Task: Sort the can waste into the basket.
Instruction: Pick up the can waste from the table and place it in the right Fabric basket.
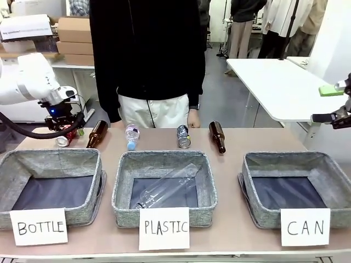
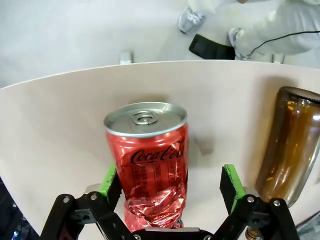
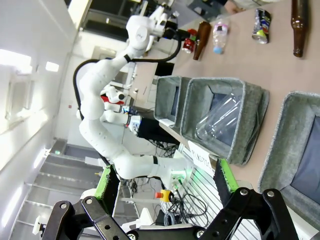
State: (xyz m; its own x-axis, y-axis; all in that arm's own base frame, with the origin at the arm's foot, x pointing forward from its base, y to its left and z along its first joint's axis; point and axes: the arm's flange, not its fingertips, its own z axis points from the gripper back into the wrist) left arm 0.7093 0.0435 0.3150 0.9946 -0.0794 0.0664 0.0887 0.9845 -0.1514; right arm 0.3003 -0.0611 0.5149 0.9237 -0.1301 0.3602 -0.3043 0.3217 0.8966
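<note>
Step in hand, as judged: grasp of the first can. Left gripper (image 2: 170,181) straddles the small crushed red aluminium drink can with a silver lid (image 2: 147,165), which lies on the pale brown bench (image 2: 60,125) near its far-left corner, just beside a brown glass bottle (image 2: 290,145). Jaws apart: one green pad (image 2: 110,177) at the can's wall, the other off it with a gap, so not clamped yet. To do it well: centre the can so both pads meet it together, and close on the smoother printed cylinder rather than the crumpled, foil-like base, which would likely give and slip; modest force, since thin metal dents. Lift straight up, as the bottle is glossy and round and would likely roll if nudged. The second can, dark blue-black and silver, dented (image 1: 183,136), lies at the far edge near the middle. The target, a grey woven-fabric rectangular basket signed CAN (image 1: 285,159), with soft walls and dark lining, sits at the near-right corner, well apart. Right gripper (image 3: 166,179) aloft by the right edge, jaws wide apart, holding nothing
</note>
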